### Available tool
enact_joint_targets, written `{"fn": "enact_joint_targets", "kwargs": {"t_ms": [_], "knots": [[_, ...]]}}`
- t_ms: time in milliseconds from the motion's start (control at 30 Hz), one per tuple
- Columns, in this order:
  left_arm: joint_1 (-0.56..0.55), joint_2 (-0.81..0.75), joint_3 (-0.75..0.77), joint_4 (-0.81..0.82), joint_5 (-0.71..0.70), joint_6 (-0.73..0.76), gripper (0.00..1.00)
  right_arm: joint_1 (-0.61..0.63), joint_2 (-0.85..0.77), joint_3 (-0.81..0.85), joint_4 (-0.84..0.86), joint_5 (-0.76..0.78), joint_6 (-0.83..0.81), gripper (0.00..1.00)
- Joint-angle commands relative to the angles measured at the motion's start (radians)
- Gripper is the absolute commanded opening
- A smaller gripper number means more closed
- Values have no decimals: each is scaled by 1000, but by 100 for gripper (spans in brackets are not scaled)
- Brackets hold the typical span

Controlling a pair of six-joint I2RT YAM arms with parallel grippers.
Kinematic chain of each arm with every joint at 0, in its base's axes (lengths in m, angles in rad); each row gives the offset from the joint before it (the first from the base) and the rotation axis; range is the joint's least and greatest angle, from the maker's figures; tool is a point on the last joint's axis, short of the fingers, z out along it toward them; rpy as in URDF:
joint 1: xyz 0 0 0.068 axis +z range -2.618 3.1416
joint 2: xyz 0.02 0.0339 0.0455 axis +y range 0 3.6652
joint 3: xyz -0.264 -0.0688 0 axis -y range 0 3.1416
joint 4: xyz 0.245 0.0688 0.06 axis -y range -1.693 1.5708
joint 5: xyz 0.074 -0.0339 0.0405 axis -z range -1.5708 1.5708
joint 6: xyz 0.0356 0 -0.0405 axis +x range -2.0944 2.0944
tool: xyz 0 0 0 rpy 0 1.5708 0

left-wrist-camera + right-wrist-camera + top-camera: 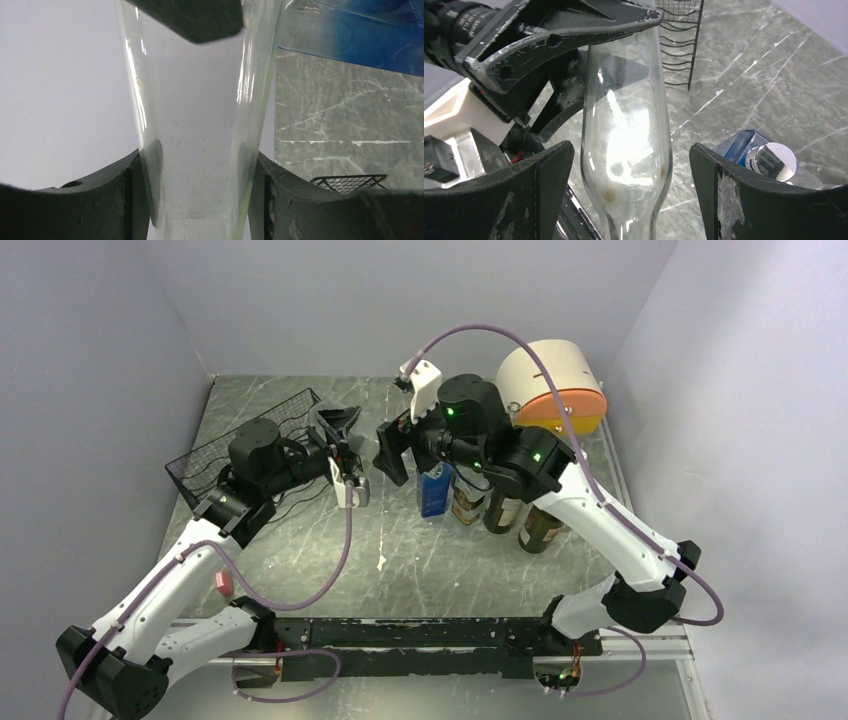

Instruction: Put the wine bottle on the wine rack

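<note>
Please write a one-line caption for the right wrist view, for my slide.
Left gripper holds the clear wine bottle inside the open right gripper, wine rack behind.

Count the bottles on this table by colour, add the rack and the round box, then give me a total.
clear bottles: 2
blue bottle: 1
dark bottles: 2
wire rack: 1
drum-shaped box: 1
Total: 7

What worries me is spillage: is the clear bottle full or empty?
Looks empty: the clear bottle is see-through along its visible length, with no liquid level.
</note>
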Motion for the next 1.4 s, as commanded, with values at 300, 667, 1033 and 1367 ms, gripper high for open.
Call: {"fn": "enact_joint_targets", "kwargs": {"t_ms": [300,667,1033,1367], "knots": [[-4,-1,38,112,42,63,7,0,63,20,-54,-57,-41,58],[-4,-16,33,107,56,-41,97,1,36,-9,19,22,-4,0],[-5,-124,31,-18,35,-259,95,0,-40,-122,178,122,54,0],[-5,-321,-24,50,-13,-735,95,1,-32,-290,317,30,103,0]]}}
